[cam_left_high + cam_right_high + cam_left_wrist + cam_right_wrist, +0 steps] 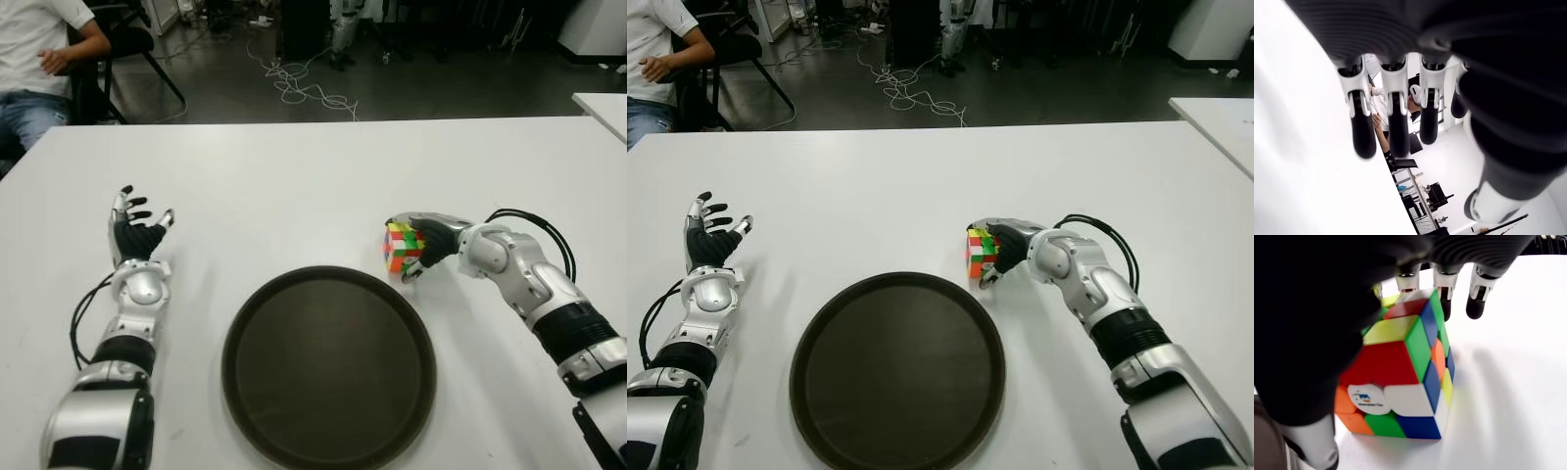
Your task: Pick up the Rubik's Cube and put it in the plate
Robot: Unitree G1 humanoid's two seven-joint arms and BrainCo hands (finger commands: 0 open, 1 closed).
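A white, smooth worktop (pixel 294 186) carries a round dark brown plastic plate (pixel 328 366) at the middle of its near edge. A multicoloured Rubik's Cube (pixel 403 247) stands on the worktop just beyond the plate's far right rim.

Two head eyes look forward and down, sharing the white table (pixel 294 176) and dark plate (pixel 328 367), slightly offset. Each wrist camera sits close behind its own fingers; right one faces the Rubik's Cube (pixel 1400 377).

A robotics lab: loose cables (pixel 304 90) snake across the dark floor (pixel 411 88) behind the white worktop (pixel 323 176), another robot's legs (pixel 343 34) stand there, and a seated person (pixel 34 59) watches.
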